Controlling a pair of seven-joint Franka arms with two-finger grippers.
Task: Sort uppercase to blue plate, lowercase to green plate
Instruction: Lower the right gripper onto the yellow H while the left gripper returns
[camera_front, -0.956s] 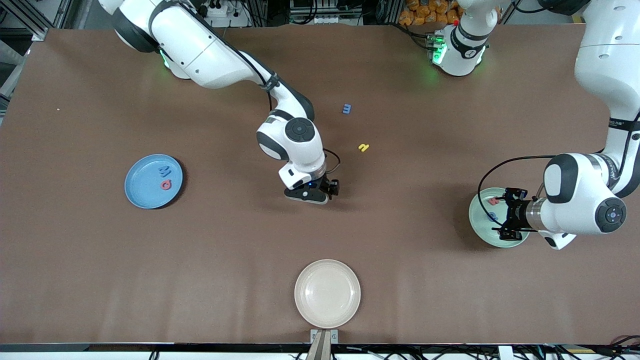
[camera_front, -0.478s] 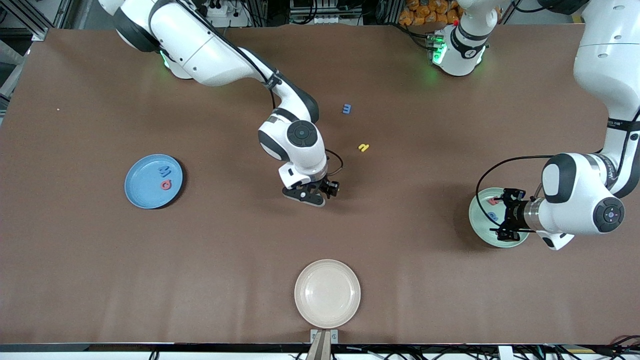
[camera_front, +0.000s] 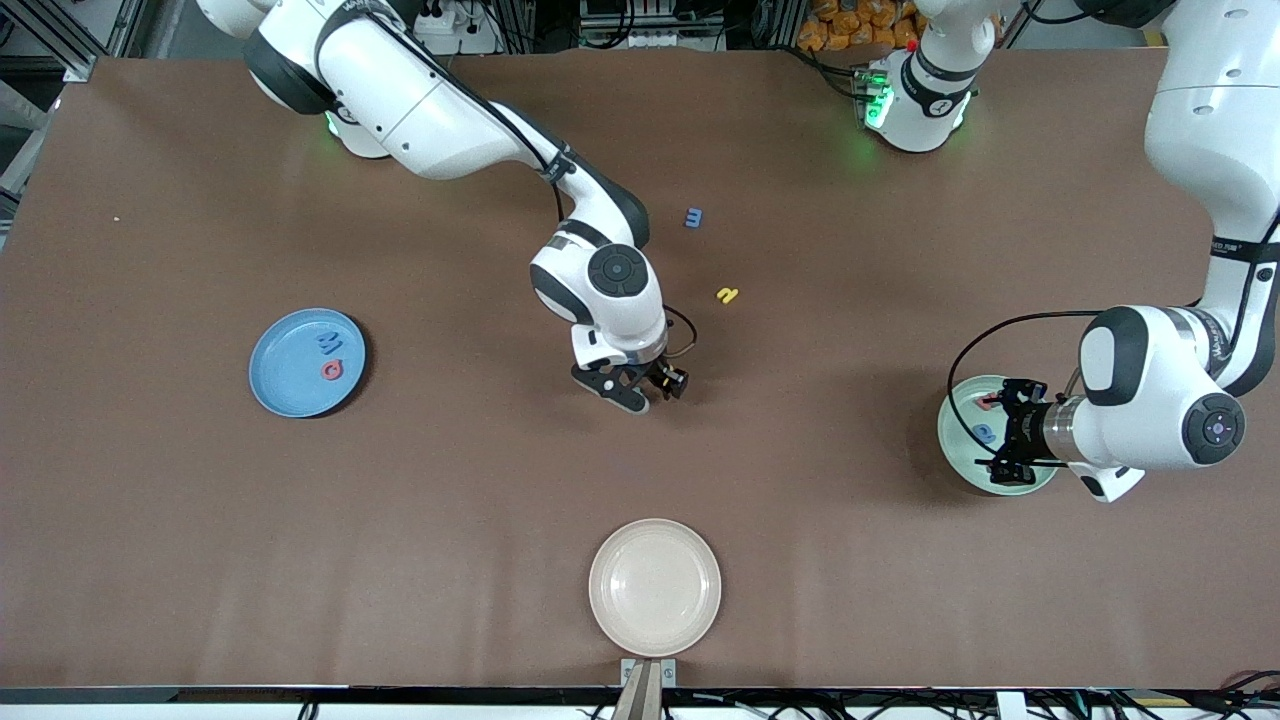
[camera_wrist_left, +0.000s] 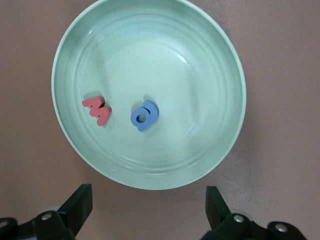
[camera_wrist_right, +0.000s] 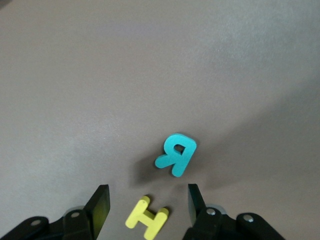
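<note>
My right gripper (camera_front: 650, 390) hangs low over mid-table, open; in the right wrist view its fingers (camera_wrist_right: 99, 206) straddle the yellow H (camera_wrist_right: 146, 218) without touching it (camera_wrist_right: 148, 205). The teal letter (camera_wrist_right: 176, 154) lies just past the H. Both are hidden in the front view. The blue plate (camera_front: 275, 345) holds the blue M (camera_front: 328, 343) and a red round letter (camera_front: 332, 371). My left gripper (camera_front: 1003, 435) is open over the green plate's (camera_wrist_left: 210, 60) edge (camera_wrist_left: 149, 200). That plate holds the red w (camera_wrist_left: 97, 110) and a blue rounded letter (camera_wrist_left: 144, 115). A blue m (camera_front: 693, 217) and a yellow hooked letter (camera_front: 727, 295) lie on the table.
A cream plate (camera_front: 655, 585) stands at the table edge nearest the front camera, with nothing in it. The brown table stretches bare between the plates. Both arm bases sit along the edge farthest from the camera.
My right gripper has shifted slightly toward the left arm's end, turned a little, and its fingers have narrowed. The left gripper has barely moved.
</note>
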